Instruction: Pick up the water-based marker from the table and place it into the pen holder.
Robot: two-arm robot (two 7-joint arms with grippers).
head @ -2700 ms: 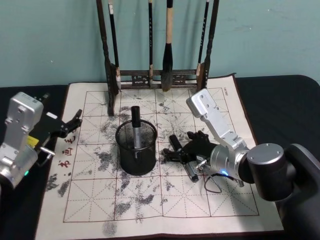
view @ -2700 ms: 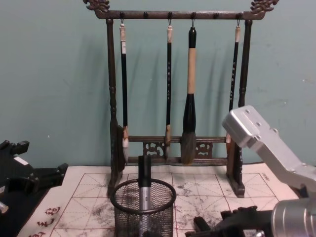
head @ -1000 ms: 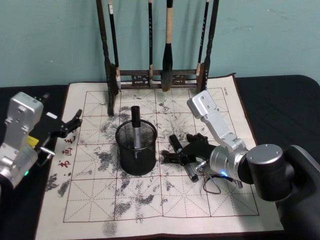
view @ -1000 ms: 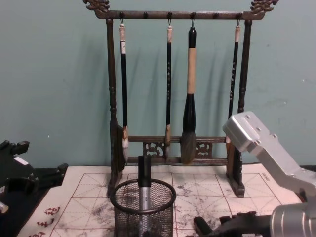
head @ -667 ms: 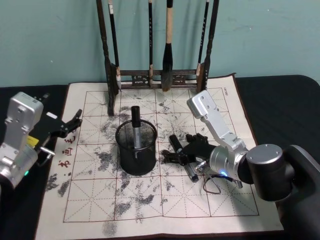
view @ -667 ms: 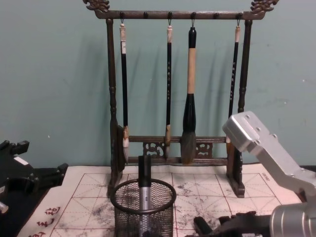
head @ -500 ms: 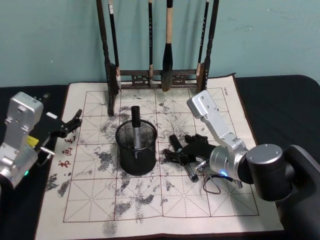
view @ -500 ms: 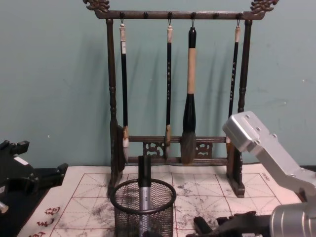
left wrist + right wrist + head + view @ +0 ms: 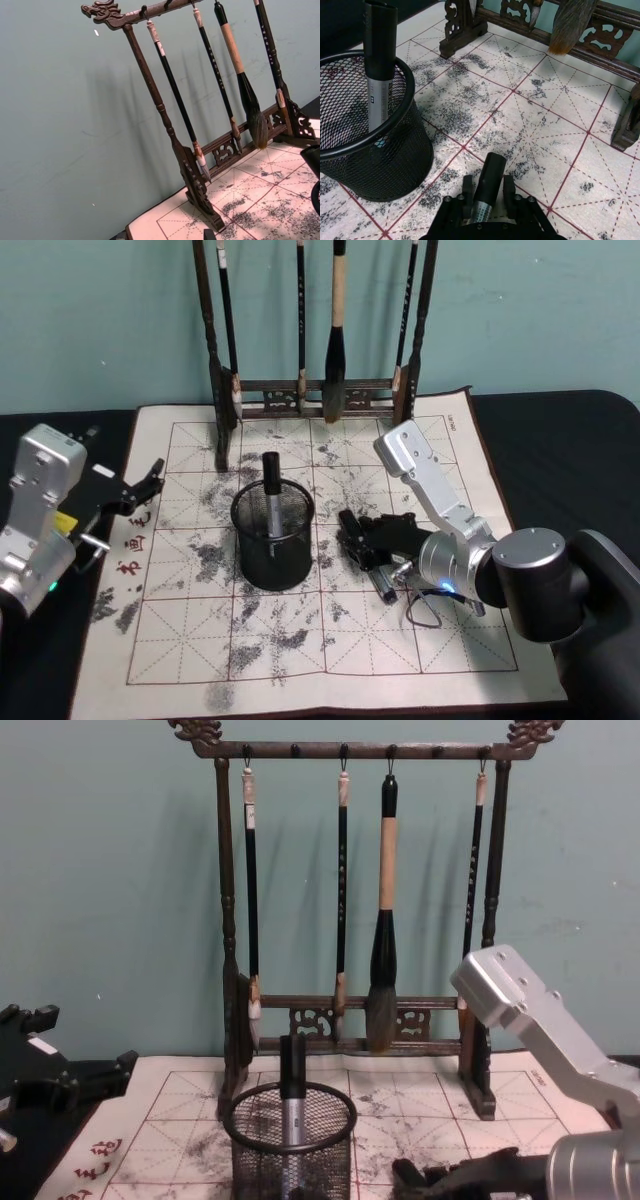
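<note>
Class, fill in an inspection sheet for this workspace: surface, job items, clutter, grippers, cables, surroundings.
Surface: dark table under an ink-stained grid mat.
Job's things: marker lying on the mat; mesh pen holder upright, another marker standing inside.
Clutter: wooden rack with four hanging brushes.
Grippers: right gripper clamped on the lying marker; left gripper open, idle at the mat's left edge.
Cables: black loop by the right wrist.
Surroundings: teal wall.

Plain matte teal wall [image 9: 110,870] at back, faint scuffs, soft shadows.
</note>
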